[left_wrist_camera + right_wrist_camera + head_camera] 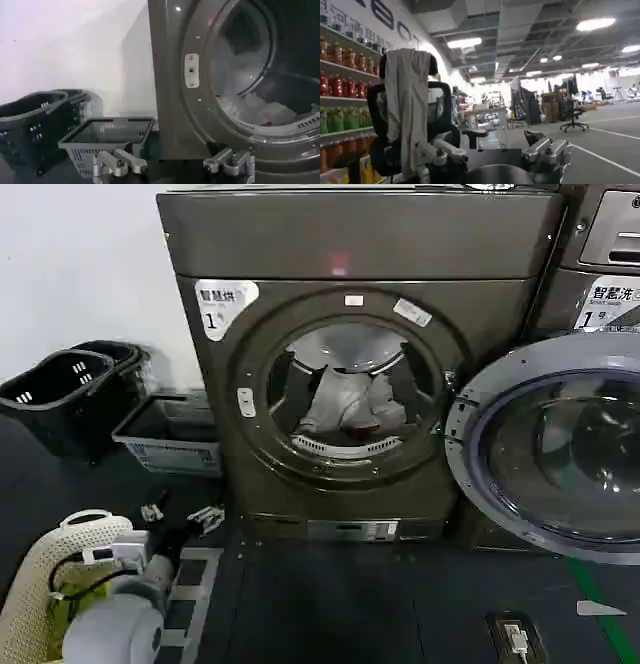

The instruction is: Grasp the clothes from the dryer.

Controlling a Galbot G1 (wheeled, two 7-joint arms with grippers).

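The left gripper (182,520) is held open, low before the dryer (350,364), ready for reaching in. The clothes (350,406) are left ungrasped inside the drum. The right gripper (495,157) is also open, aimed away at the room.

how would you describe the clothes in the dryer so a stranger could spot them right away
Find the large bronze-grey metallic dryer with its round door swung open. Inside the round porthole, low in the drum, lies a soft bundle of white to pale grey clothes. A small dark red piece at its lower edge marks it out.
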